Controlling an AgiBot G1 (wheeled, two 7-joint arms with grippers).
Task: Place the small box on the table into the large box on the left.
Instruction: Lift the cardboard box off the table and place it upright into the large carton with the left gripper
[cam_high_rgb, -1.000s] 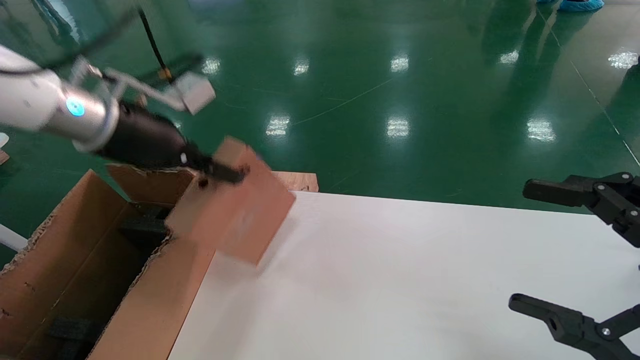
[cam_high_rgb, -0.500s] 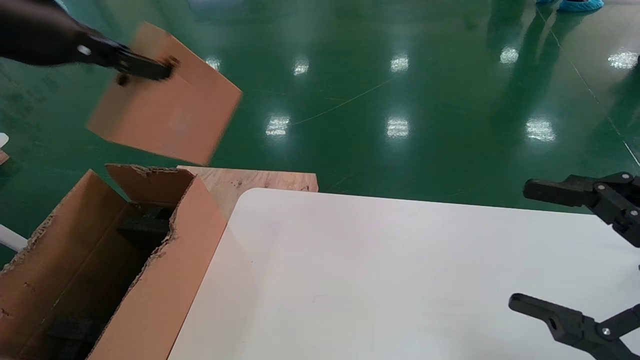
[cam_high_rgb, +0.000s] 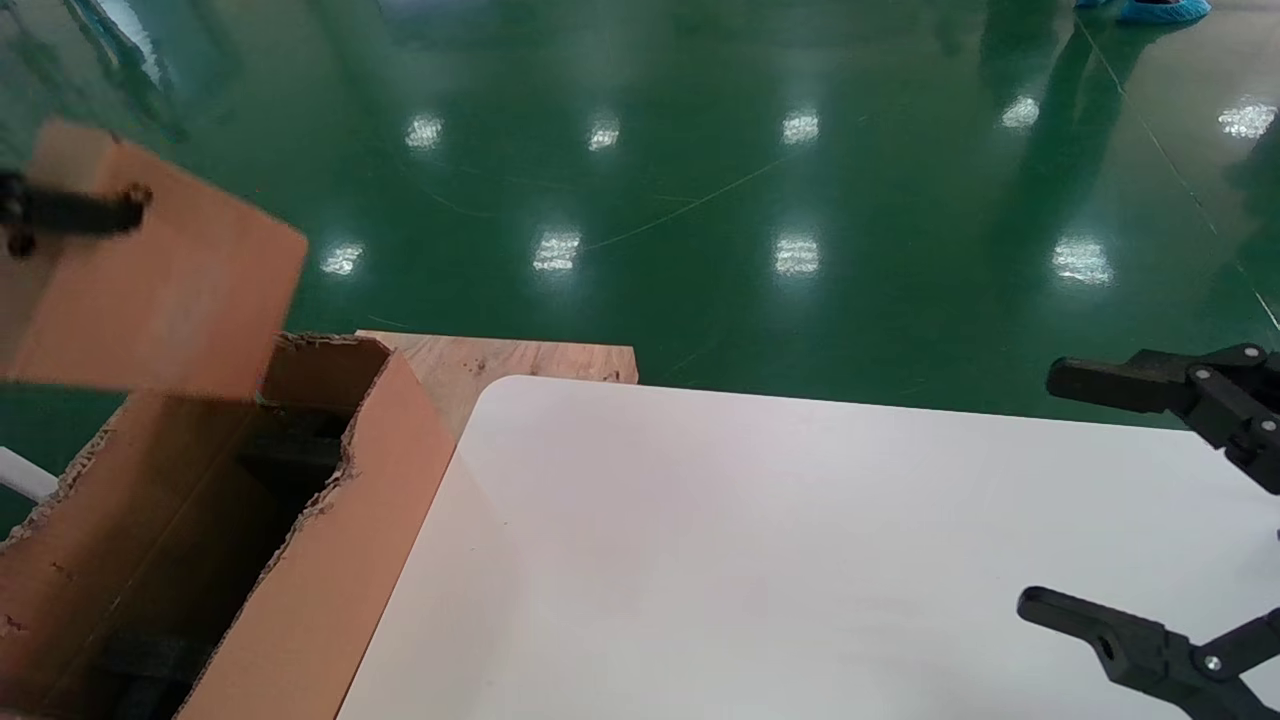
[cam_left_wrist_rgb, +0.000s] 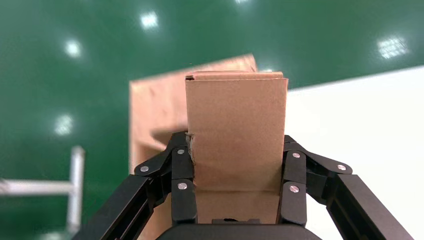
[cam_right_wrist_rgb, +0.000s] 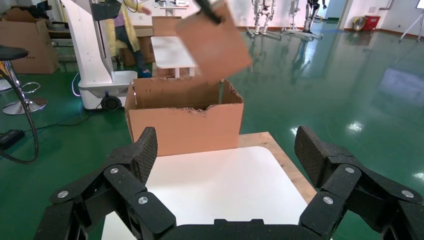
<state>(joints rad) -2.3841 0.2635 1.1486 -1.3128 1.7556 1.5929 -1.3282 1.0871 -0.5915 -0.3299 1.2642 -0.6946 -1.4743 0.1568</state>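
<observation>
My left gripper (cam_high_rgb: 128, 206) is shut on the small box (cam_high_rgb: 160, 290), a flat brown carton held in the air above the far end of the large box (cam_high_rgb: 330, 560). In the left wrist view the fingers (cam_left_wrist_rgb: 182, 172) clamp the small box (cam_left_wrist_rgb: 235, 120) on both broad sides. The large box has ragged edges and dark foam inside, and stands at the left edge of the white table (cam_high_rgb: 800, 560). The right wrist view shows the small box (cam_right_wrist_rgb: 215, 42) tilted above the large box (cam_right_wrist_rgb: 185, 127). My right gripper (cam_high_rgb: 1100, 500) is open and empty over the table's right side.
A light plywood board (cam_high_rgb: 520, 362) sticks out beyond the table's far left corner. Glossy green floor lies beyond the table. The right wrist view shows a white machine stand (cam_right_wrist_rgb: 95, 55), a black stool (cam_right_wrist_rgb: 15, 75) and other cartons far behind the large box.
My left gripper has carried the small box up off the table's far left corner and leftward; it now hangs over the large box. The right arm has not moved.
</observation>
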